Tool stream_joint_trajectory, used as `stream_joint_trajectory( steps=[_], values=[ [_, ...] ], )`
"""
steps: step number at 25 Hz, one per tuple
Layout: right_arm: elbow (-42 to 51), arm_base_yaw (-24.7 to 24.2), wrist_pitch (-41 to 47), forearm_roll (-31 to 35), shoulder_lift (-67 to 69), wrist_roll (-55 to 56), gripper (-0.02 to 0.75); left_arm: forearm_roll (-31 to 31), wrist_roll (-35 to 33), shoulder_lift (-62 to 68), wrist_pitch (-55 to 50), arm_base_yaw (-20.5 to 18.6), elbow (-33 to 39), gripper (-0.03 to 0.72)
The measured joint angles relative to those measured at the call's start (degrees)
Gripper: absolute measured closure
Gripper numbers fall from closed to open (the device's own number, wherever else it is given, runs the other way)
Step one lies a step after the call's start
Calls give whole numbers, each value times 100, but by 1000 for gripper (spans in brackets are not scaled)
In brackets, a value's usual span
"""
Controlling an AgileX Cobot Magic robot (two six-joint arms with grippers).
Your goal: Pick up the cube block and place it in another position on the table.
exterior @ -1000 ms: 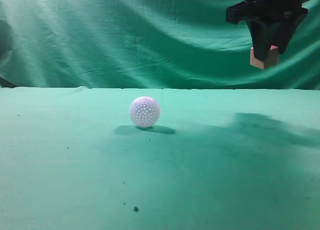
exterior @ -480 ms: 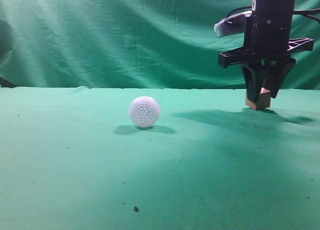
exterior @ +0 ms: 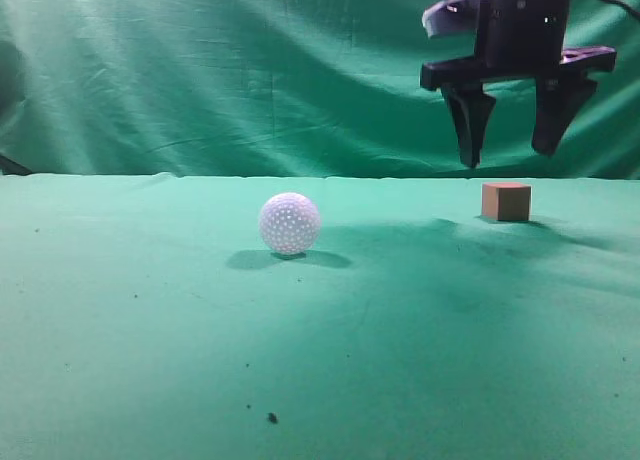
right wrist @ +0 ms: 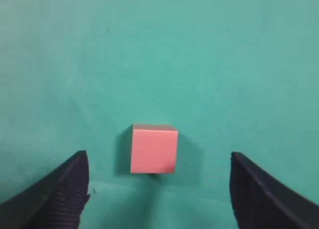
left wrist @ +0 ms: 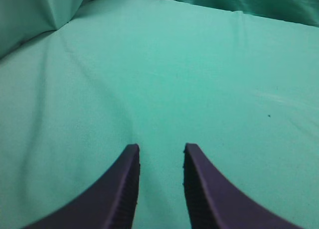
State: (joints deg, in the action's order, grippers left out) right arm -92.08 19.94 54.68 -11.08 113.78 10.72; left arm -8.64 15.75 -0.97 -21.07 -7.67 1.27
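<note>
The reddish-brown cube block (exterior: 506, 201) rests on the green table (exterior: 300, 340) at the far right. In the right wrist view the cube block (right wrist: 154, 149) lies free on the cloth between and beyond the fingers. My right gripper (exterior: 510, 158) hangs wide open just above the cube, not touching it; it also shows in the right wrist view (right wrist: 158, 162). My left gripper (left wrist: 161, 149) is open and empty over bare green cloth; it does not show in the exterior view.
A white dimpled ball (exterior: 289, 223) sits on the table left of the cube, toward the middle. A wrinkled green curtain (exterior: 250, 70) hangs behind the table. Small dark specks (exterior: 271, 417) lie near the front.
My right gripper lowered the cube to the table, opened, let it go and rose above it. The ball has not moved.
</note>
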Motion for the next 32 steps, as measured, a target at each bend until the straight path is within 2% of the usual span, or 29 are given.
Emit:
stream_joint_trajectory(
  steps=[1,2,4,9,12,15,19,27,32],
  values=[
    [-99,0,167,0,-145,0,256,0,0,0,0,0,0,453],
    [-166,0,344,0,-341,-11,215,0,0,0,0,0,0,453],
    [-203,0,669,4,-793,-11,232,0,0,0,0,0,0,453],
    [-211,0,1530,13,-1777,-11,609,0,0,0,0,0,0,453],
    [-171,0,1647,65,-2328,-11,738,0,0,0,0,0,0,453],
    [227,0,1659,218,-2955,-11,738,0,0,0,0,0,0,453],
    [1356,0,1588,557,-4066,0,738,0,0,0,0,0,0,453],
    [3755,0,526,866,-6231,13,738,0,0,0,0,0,0,453],
    [4238,0,846,880,-7205,13,738,0,0,0,0,0,0,453]
  ],
)
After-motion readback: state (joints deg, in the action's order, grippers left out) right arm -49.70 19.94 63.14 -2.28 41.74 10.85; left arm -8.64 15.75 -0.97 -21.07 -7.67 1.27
